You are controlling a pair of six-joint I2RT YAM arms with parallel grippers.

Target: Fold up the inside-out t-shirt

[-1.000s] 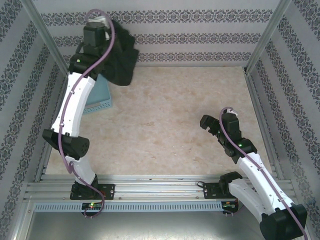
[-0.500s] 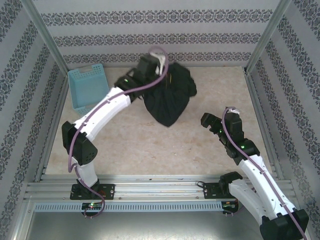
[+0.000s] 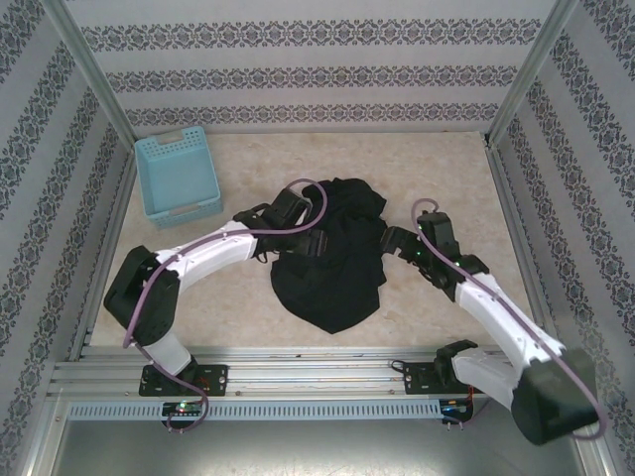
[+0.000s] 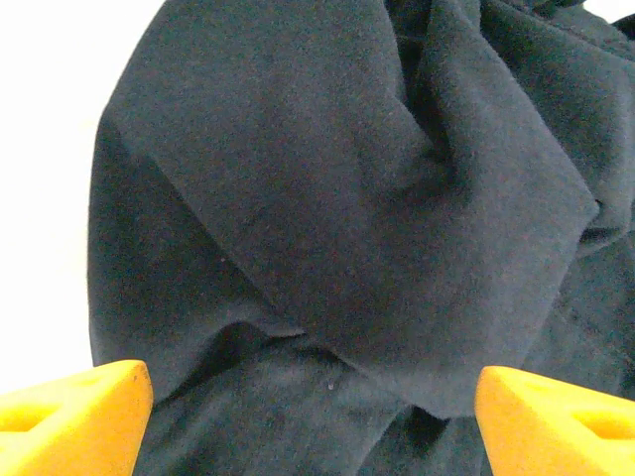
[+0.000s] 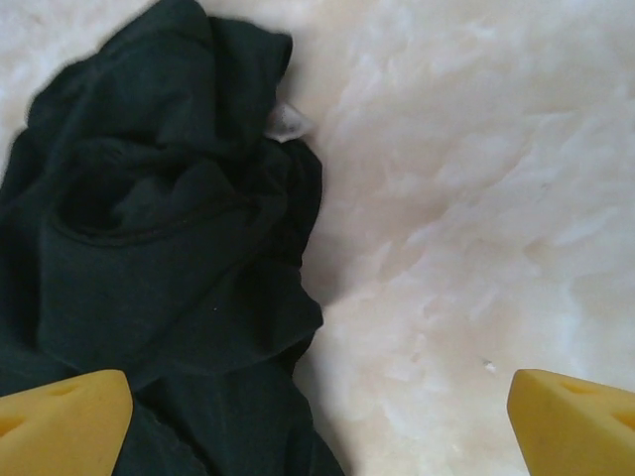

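- The left gripper (image 4: 313,426) has its jaws spread wide: its two yellow fingertips (image 4: 69,416) sit at the bottom corners of the left wrist view, with dark cloth lying below and between them, not pinched.
- Half a second ago this gripper carried the bunched cloth above the back of the table; now it is down and forward, at the left edge of the heap.
- The right gripper (image 5: 317,426) is also spread apart, its yellow tips at the two lower corners of its wrist view, over the cloth's edge on one side and bare table on the other.
- It has barely moved and now stands just beside the heap.
- The inside-out t-shirt (image 3: 332,268) lies crumpled in the middle of the table (image 3: 446,169), between the two grippers, nearer the front than before.
- Its small white neck tag (image 5: 286,121) pokes out at the rim of the folds.
- The light blue basket (image 3: 179,183) stands at the back left corner, well apart from the shirt, unmoved.
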